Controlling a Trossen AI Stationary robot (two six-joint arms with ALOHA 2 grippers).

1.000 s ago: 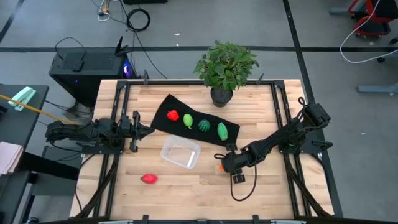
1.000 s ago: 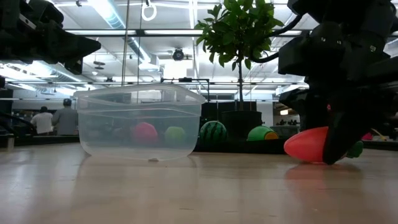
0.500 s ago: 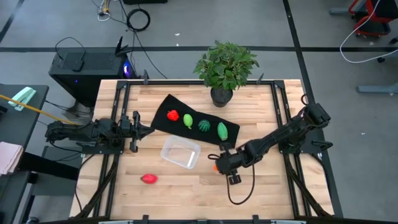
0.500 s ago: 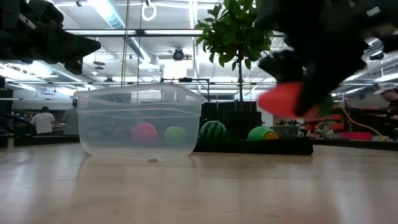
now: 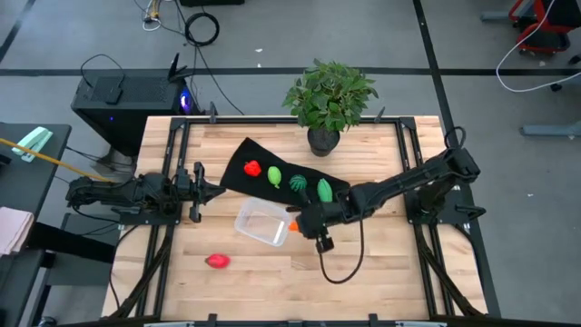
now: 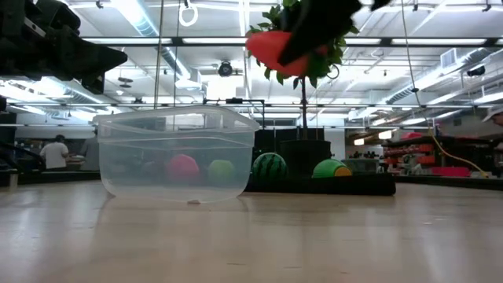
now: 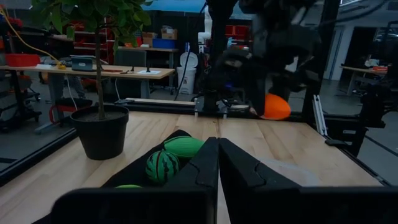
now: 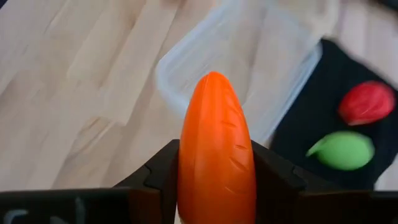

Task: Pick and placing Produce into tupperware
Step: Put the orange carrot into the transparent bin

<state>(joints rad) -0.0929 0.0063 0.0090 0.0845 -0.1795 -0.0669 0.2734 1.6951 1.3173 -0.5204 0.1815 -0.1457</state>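
My right gripper [image 5: 302, 223] is shut on the orange carrot [image 5: 292, 227] and hovers at the right end of the clear tupperware [image 5: 263, 225], which sits flat on the wooden table. In the low view the carrot [image 6: 275, 45] hangs well above the tupperware's rim [image 6: 177, 119]. On the black mat lie a red piece [image 5: 253, 169], a light green piece [image 5: 274, 175], the dark striped piece [image 5: 298, 183] and another green piece [image 5: 324, 190]. A second red piece [image 5: 216, 262] rests on the table nearer the front. My left gripper [image 5: 196, 191] is shut and waits left of the mat. My right gripper pinches the carrot's thick rear part [image 8: 214, 186] between its two fingers [image 8: 160, 173], one on each side. The carrot lies along the fingers, its pointed tip [image 8: 213, 79] sticking out forward toward the tupperware. It is lifted clear of the table and tilted; its green top is hidden.
A leafy potted plant [image 5: 327, 100] stands at the table's far edge behind the mat [image 5: 238, 156]. Bare wood lies in front of and to the right of the tupperware. A cable [image 5: 349, 263] hangs from the right arm. People show in the room behind [image 6: 55, 153].
My right gripper has lifted the carrot off the table and carried it up and toward the table's left, from right of the tupperware to its right end. The carrot is now well above the rim. The left arm has kept still.
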